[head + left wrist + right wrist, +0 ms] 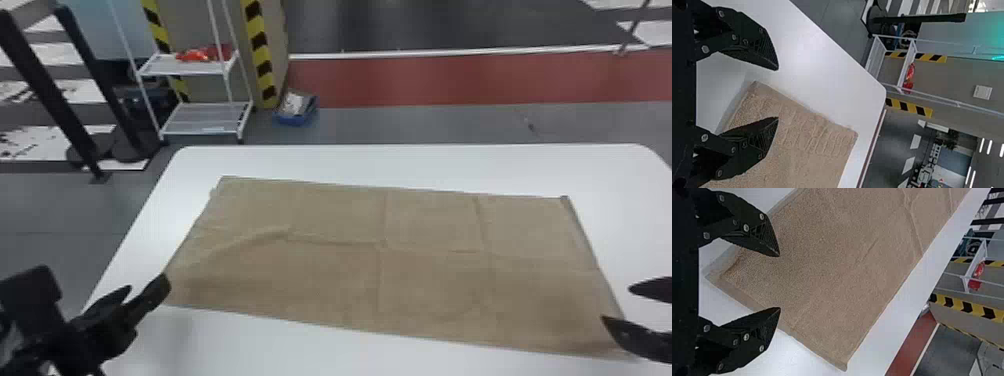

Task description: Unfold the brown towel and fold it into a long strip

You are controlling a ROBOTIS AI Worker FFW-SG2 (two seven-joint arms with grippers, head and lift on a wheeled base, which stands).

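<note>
The brown towel [425,285] lies spread on the white table [350,162], its long axis running left to right from the left gripper [777,93] by 1 near corner to the right gripper [779,282] by the other — all 4 fingers parted, empty.

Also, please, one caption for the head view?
Creased towel spread on the table, left gripper and right gripper open near its ends.
</note>
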